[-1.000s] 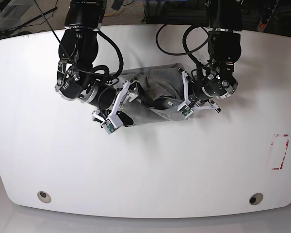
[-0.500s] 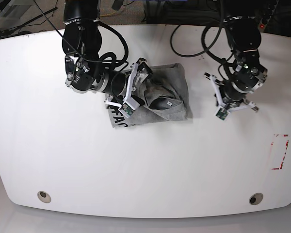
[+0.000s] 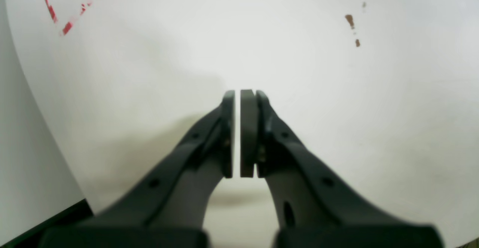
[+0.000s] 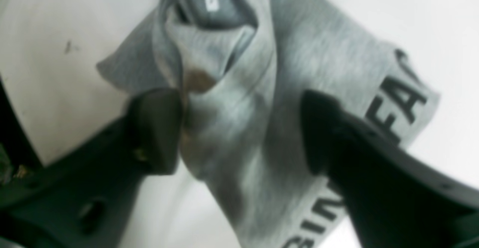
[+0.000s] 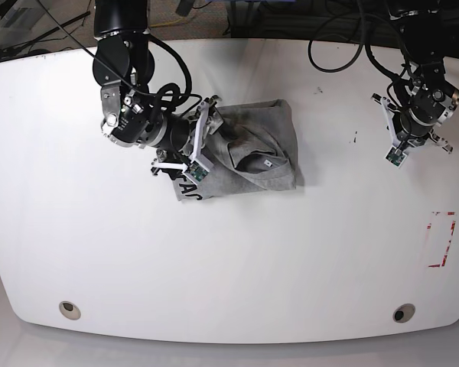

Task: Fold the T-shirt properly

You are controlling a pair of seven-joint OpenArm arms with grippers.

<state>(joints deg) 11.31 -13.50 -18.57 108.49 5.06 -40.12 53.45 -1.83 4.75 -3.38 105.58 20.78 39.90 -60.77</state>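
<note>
1. My right gripper hangs with its jaws spread wide, straddling a raised fold of the light heather-grey cotton T-shirt with dark block lettering; I judge nothing is pinched yet.
2. The shirt lies bunched on the white table, directly beneath and between my right fingers, its longer side running away from my wrist.
3. My left gripper is closed on nothing, well apart from the shirt.
4. My right arm is the nearer 1.

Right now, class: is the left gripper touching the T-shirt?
Apart. The base view shows the left gripper over bare table, well clear of the T-shirt.
</note>
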